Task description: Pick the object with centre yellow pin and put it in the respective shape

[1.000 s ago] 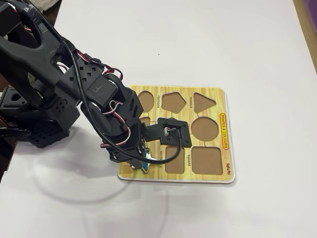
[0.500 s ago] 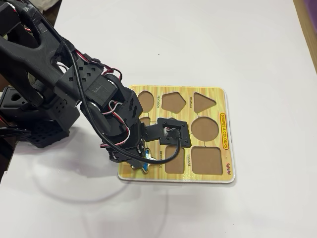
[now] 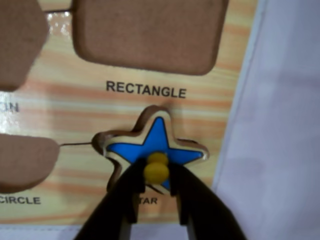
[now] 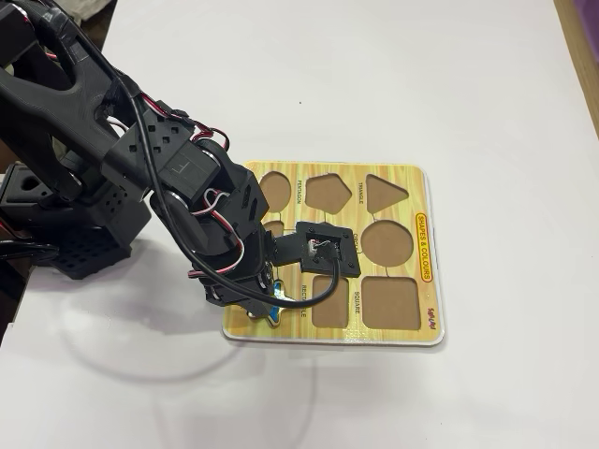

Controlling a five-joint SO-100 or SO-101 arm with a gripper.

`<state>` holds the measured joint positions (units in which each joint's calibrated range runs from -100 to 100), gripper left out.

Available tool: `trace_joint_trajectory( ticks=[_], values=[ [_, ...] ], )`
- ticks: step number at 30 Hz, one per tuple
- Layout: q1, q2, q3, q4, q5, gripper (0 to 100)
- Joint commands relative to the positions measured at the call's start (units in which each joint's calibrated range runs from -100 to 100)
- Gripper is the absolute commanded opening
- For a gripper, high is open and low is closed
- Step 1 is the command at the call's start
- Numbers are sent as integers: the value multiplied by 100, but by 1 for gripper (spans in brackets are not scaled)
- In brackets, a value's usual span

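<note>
The object with centre yellow pin, a blue star [image 3: 155,145] with a pale yellow rim, lies over the star-shaped brown cutout [image 3: 114,172] labelled STAR on the yellow wood-grain board [image 3: 75,115]. It sits slightly off, so brown shows along its left side and top. My gripper [image 3: 156,170] comes in from the bottom edge, its black fingers [image 3: 131,192] pressed on both sides of the yellow knob [image 3: 156,172]. In the fixed view the star [image 4: 273,313] peeks out under the gripper [image 4: 267,301] at the board's [image 4: 412,187] near left corner.
The rectangle cutout [image 3: 150,32] lies just beyond the star and the semicircle cutout [image 3: 25,160] to its left. The board's edge and the white table [image 3: 280,125] are close on the right. The arm's base [image 4: 84,224] stands left of the board.
The arm's wrist has shifted very slightly; the star stays under the gripper at the board's near left corner.
</note>
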<state>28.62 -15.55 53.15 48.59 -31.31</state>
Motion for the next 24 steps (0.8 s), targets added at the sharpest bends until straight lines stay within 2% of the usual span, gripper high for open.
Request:
trace_joint_trajectory(
  ticks=[1, 17, 24],
  values=[
    [-177, -94, 36, 59, -18, 1],
    [-216, -102, 45, -88, -18, 1],
    [-236, -194, 162, -10, -232, 20]
  ],
)
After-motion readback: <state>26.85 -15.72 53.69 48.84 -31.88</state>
